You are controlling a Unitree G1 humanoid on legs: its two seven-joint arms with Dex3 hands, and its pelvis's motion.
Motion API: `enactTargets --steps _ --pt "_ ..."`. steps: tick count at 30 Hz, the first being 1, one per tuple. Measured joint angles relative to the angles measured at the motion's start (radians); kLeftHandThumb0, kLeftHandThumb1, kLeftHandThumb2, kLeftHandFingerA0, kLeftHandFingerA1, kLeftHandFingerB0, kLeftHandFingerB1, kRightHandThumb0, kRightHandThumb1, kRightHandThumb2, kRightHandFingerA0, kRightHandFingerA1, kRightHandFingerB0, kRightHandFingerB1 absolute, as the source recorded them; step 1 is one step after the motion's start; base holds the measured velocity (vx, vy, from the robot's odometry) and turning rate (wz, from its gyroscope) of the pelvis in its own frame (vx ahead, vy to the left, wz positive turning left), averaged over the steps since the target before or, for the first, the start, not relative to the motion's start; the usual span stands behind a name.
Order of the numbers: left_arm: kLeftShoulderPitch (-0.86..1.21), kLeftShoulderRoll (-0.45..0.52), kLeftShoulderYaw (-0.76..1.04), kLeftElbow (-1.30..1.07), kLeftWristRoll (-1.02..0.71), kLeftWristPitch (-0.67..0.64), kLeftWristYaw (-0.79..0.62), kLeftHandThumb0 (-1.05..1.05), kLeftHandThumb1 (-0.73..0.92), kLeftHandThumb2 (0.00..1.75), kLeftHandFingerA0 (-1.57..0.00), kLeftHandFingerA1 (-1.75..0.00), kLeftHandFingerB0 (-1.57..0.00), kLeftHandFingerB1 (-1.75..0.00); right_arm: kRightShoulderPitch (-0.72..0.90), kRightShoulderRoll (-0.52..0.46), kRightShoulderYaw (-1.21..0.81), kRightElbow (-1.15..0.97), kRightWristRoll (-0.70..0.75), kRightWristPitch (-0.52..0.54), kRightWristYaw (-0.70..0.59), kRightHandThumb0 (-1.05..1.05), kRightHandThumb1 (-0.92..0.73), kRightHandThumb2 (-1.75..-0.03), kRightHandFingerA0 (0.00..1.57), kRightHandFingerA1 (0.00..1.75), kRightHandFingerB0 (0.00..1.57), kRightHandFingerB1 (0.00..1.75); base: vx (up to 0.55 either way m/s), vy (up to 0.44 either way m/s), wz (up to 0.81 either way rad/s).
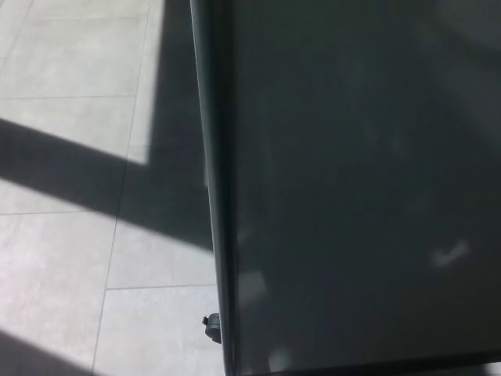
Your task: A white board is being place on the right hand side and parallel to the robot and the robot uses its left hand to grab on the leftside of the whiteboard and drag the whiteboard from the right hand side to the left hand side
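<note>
The whiteboard (pixel 360 188) fills the right two thirds of the head view. Its surface looks dark grey in shadow, with faint reflections. Its left frame edge (pixel 215 188) runs from the top of the picture down to the bottom, leaning slightly right. A small dark fitting (pixel 211 327) sticks out from that edge near the bottom. The board's lower edge shows along the bottom right. Neither of my hands appears in the picture.
Light grey floor tiles (pixel 70 266) lie to the left of the board. Broad dark shadow bands (pixel 78 176) cross them diagonally, with sunlit patches between.
</note>
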Motion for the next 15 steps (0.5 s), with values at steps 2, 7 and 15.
enactTargets --steps 2,7,15 --pt "-0.004 0.003 0.011 0.016 -0.001 -0.020 0.000 -0.36 0.48 1.03 0.00 -0.49 0.00 -0.47 -0.005 -0.005 0.001 0.020 -0.002 -0.032 -0.006 -0.54 -0.81 -0.64 0.34 0.37 0.23 0.31 0.00 0.000 0.00" --pt "-0.016 0.004 0.083 0.029 -0.020 -0.095 0.001 -0.76 0.60 0.65 -0.11 -0.24 -0.10 -0.23 -0.027 -0.018 0.002 0.062 -0.010 -0.109 -0.023 -0.53 -0.83 -0.64 0.31 0.37 0.21 0.31 0.00 0.000 0.00" --pt "-0.079 0.007 0.191 -0.087 -0.084 -0.222 -0.099 -0.85 0.55 0.91 -0.10 -0.26 -0.10 -0.23 -0.044 -0.021 0.002 0.092 -0.016 -0.194 -0.040 -0.54 -0.87 -0.66 0.27 0.36 0.17 0.30 0.00 0.000 0.00"
